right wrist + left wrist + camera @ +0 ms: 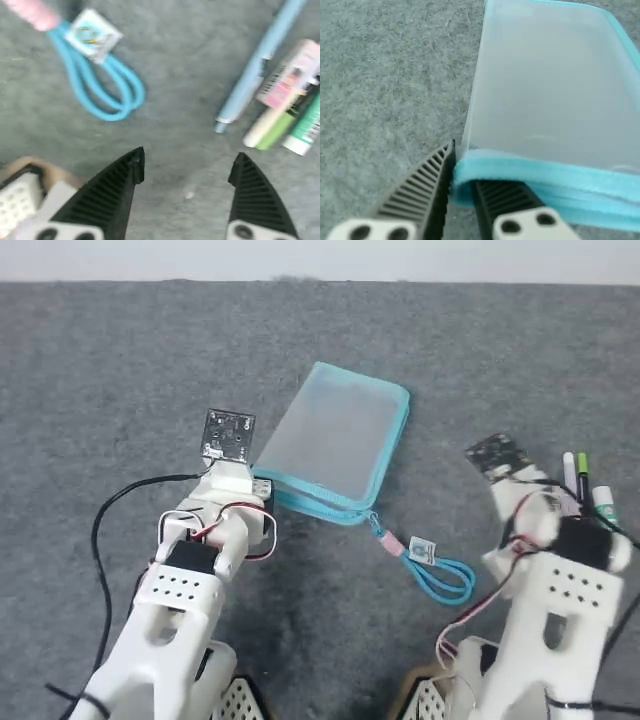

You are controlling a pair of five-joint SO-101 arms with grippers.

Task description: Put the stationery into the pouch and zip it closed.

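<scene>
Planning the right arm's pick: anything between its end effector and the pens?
Nothing visible. The right end effector is open over bare mat; the blue pen and markers lie just ahead, with only mat between.

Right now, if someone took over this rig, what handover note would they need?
Left gripper: shut on the pouch, at a corner of its zipper edge.
Right gripper: open and empty, over the table near the stationery.
The stationery lies beside the right arm, outside the pouch. The pouch's blue strap lies between the arms.
Done: nothing packed yet.
Left: load every piece, then zip the pouch closed.
</scene>
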